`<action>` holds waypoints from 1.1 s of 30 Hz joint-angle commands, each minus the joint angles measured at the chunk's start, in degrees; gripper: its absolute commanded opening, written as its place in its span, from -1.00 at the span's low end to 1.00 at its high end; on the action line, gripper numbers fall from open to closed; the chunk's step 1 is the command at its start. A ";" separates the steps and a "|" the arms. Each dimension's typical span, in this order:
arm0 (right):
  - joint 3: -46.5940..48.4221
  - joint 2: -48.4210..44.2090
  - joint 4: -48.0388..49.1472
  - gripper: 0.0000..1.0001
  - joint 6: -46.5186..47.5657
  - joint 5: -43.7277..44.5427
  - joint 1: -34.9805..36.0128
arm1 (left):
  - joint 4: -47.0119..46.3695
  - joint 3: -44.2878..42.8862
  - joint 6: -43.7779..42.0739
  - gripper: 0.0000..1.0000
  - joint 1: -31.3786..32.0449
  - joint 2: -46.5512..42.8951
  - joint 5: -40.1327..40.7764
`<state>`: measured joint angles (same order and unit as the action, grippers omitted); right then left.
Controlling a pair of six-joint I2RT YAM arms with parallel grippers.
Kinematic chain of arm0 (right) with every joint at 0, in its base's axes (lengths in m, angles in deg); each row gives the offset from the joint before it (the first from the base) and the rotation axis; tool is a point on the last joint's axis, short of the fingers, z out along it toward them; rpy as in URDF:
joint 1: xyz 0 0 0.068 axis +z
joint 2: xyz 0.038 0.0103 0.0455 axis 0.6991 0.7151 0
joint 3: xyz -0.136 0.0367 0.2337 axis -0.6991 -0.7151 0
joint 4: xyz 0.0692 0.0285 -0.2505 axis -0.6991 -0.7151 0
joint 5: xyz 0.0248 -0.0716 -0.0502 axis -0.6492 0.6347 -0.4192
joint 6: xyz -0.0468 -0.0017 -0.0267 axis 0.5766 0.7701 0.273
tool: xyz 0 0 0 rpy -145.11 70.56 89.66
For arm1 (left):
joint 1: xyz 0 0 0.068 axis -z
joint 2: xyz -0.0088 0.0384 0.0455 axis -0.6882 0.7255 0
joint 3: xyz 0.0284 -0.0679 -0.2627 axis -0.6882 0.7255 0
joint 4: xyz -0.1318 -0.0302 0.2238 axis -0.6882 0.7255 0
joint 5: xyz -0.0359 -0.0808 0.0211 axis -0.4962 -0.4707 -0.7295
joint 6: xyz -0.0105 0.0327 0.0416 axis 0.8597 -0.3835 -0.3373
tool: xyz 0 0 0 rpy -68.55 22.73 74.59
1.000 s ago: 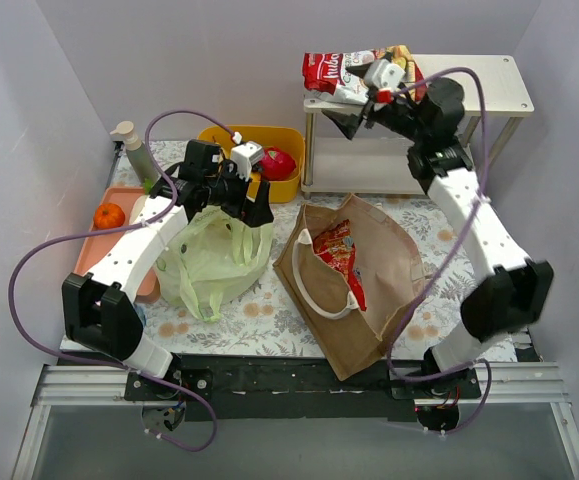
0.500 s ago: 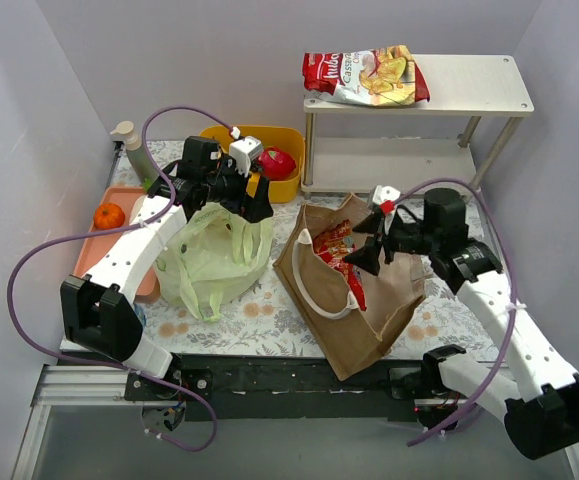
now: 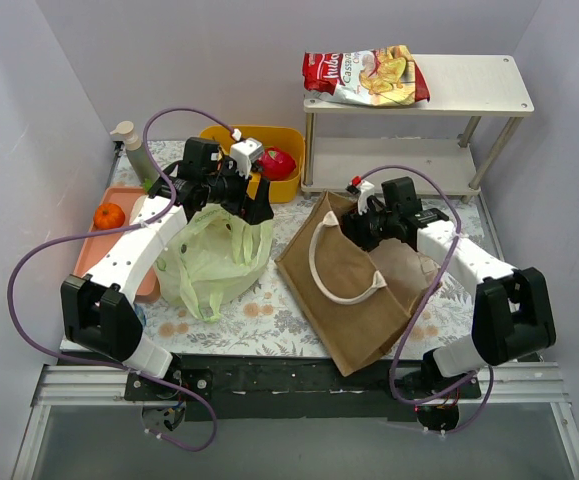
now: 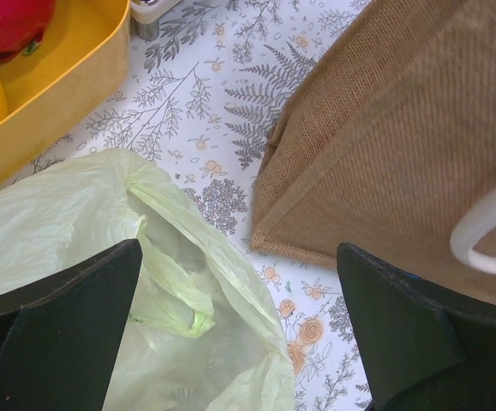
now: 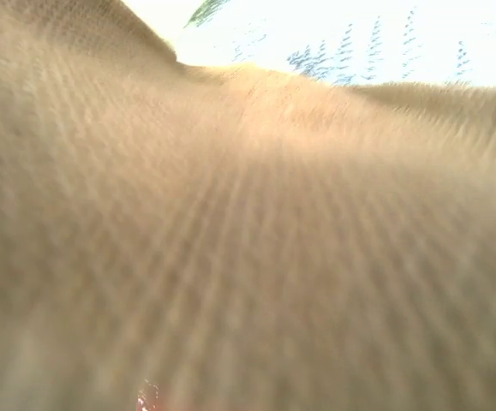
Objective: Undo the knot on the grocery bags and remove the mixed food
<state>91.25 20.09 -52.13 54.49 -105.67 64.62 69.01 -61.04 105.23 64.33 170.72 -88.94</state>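
Observation:
The pale green plastic bag (image 3: 214, 262) lies crumpled left of centre, its mouth loose (image 4: 158, 291). My left gripper (image 3: 244, 212) hovers over its far side, open (image 4: 239, 257), with nothing between the fingers (image 4: 59, 334). The brown tote (image 3: 354, 300) stands partly open right of centre, white rope handle (image 3: 344, 272) on top. My right gripper (image 3: 355, 228) is pressed against the tote's far edge. Its fingers are hidden, and the right wrist view shows mostly blurred brown fabric (image 5: 248, 223). A red snack packet (image 3: 364, 75) lies on the white shelf (image 3: 479, 90). No food shows in either bag.
A yellow bin (image 3: 219, 135) behind the green bag holds a red fruit (image 3: 280, 162). An orange tray (image 3: 94, 255) at the left carries a tangerine (image 3: 109, 215). A soap pump bottle (image 3: 134, 152) stands at the back left. The shelf's legs stand just behind the tote.
My right arm came down from the shelf, leaving the snack packet there, and reached the tote's far edge. The tote's near side shifted over, hiding the red packet. The left arm stayed still.

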 commanded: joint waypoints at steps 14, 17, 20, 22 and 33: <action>10.67 -18.17 -10.25 -0.97 19.78 -5.15 1.79 | 1.12 -3.75 -2.50 0.96 -0.10 0.51 -6.74; 13.66 -22.75 -12.90 -0.97 22.78 -7.26 1.79 | 1.30 -7.35 -2.00 0.96 -0.10 1.39 -17.53; 14.64 -22.85 -14.48 -0.97 19.20 -2.36 1.79 | -2.56 -12.97 4.94 0.96 0.34 4.81 -25.46; 13.06 -20.58 -15.10 -0.60 16.21 2.39 1.79 | -4.76 -16.91 9.52 0.96 1.30 7.27 -26.79; 9.71 -6.77 -7.90 0.97 2.49 13.72 1.88 | -1.00 -20.98 5.42 0.96 11.93 14.66 -13.54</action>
<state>100.16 12.57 -63.17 62.08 -98.28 66.40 64.59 -81.50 114.65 72.22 186.31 -109.73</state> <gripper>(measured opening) 0.976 0.982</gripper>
